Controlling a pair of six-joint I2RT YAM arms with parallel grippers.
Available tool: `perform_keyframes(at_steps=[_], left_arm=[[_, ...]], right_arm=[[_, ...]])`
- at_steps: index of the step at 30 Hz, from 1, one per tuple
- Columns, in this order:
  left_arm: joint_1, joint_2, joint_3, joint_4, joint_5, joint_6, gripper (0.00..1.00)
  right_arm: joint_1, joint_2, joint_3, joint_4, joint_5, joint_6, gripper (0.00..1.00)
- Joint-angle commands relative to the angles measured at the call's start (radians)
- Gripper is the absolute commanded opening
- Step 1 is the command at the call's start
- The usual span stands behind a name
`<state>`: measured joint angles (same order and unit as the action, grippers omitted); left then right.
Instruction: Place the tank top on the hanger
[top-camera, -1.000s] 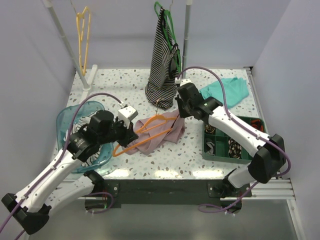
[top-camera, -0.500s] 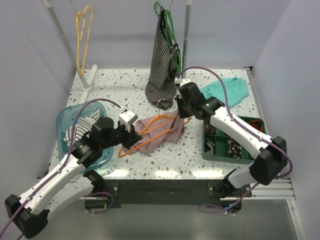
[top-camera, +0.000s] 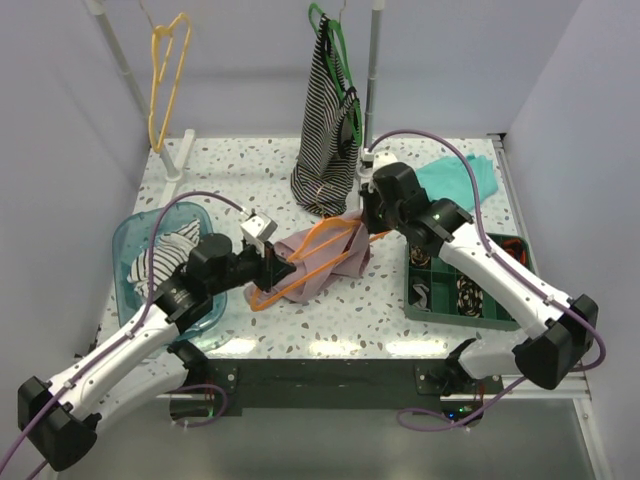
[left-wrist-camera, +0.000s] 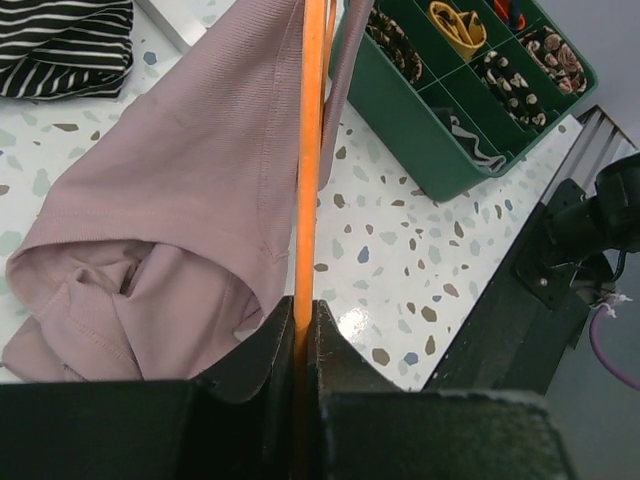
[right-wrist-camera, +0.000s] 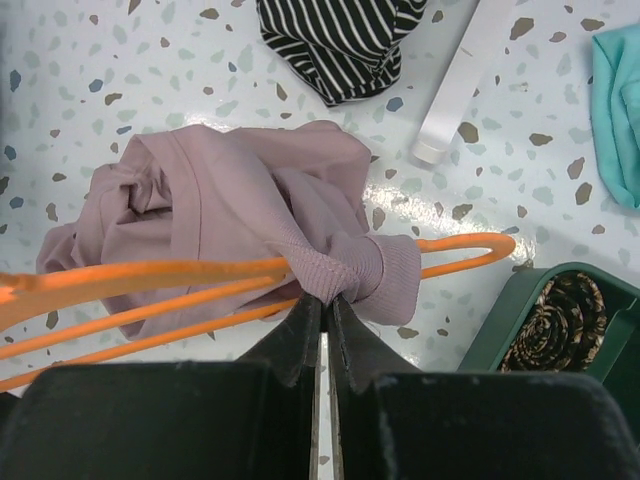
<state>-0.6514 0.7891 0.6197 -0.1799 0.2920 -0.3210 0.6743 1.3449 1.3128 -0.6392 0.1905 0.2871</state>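
pinching hanger (left-wrist-camera: 309, 150), seemingly tank top (right-wrist-camera: 250, 190) too

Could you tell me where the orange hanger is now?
Top view: the hanger is mid-table, threaded through the tank top, gripped by the left tool, near the striped top.

Left hand (left-wrist-camera: 305, 318) cam: the hanger (left-wrist-camera: 310, 180) runs straight ahead from the fingers (left-wrist-camera: 255, 360) and off the top edge, so no hook visible, and its near end disappears between the fingers. Just ahead of the right hand (right-wrist-camera: 322, 305), a rolled bit of tank top (right-wrist-camera: 250, 200) covers part of the hanger. Green tray (right-wrist-camera: 505, 325) to its right is cropped.
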Motion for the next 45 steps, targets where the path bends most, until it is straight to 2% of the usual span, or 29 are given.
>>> perform_keyframes(at_steps=[1,7,10,11,12,14,17,22,23,28,37,41,43,45], left_arm=[[-0.016,-0.001,-0.041,0.149,0.013,-0.072,0.0],[-0.066,0.025,-0.064,0.215,-0.008,-0.084,0.0],[-0.08,0.03,-0.074,0.218,-0.025,-0.082,0.0],[-0.08,0.029,-0.08,0.224,-0.034,-0.082,0.0],[-0.082,0.027,-0.084,0.226,-0.037,-0.082,0.0],[-0.083,0.021,-0.104,0.237,-0.056,-0.087,0.0],[-0.083,0.015,-0.123,0.263,-0.071,-0.101,0.0],[-0.083,0.041,-0.146,0.309,-0.083,-0.121,0.0],[-0.083,0.051,-0.147,0.312,-0.082,-0.121,0.0],[-0.083,0.059,-0.152,0.316,-0.07,-0.119,0.0],[-0.085,0.055,-0.147,0.296,-0.059,-0.11,0.0],[-0.085,0.059,-0.149,0.298,-0.057,-0.109,0.0],[-0.085,0.061,-0.147,0.298,-0.059,-0.109,0.0],[-0.083,0.061,-0.146,0.301,-0.06,-0.109,0.0]], right_arm=[[0.004,-0.053,-0.006,0.022,0.012,-0.006,0.06],[0.004,-0.058,-0.023,0.035,0.032,-0.014,0.13],[0.004,-0.055,-0.027,0.033,0.047,-0.014,0.37],[0.002,-0.064,-0.036,0.036,0.05,-0.011,0.5],[0.002,-0.075,-0.049,0.047,0.052,-0.011,0.56],[0.004,-0.114,-0.075,0.076,0.041,-0.02,0.65],[0.004,-0.179,-0.133,0.16,-0.048,-0.057,0.69],[0.024,-0.233,-0.22,0.349,-0.317,-0.078,0.7],[0.039,-0.234,-0.237,0.37,-0.325,-0.081,0.71],[0.096,-0.147,-0.216,0.404,-0.275,-0.08,0.72],[0.137,-0.047,-0.256,0.579,-0.142,-0.042,0.7],[0.163,-0.02,-0.257,0.598,-0.063,-0.039,0.6],[0.174,-0.015,-0.264,0.599,-0.024,-0.032,0.51],[0.177,-0.02,-0.274,0.61,0.001,-0.026,0.46]])
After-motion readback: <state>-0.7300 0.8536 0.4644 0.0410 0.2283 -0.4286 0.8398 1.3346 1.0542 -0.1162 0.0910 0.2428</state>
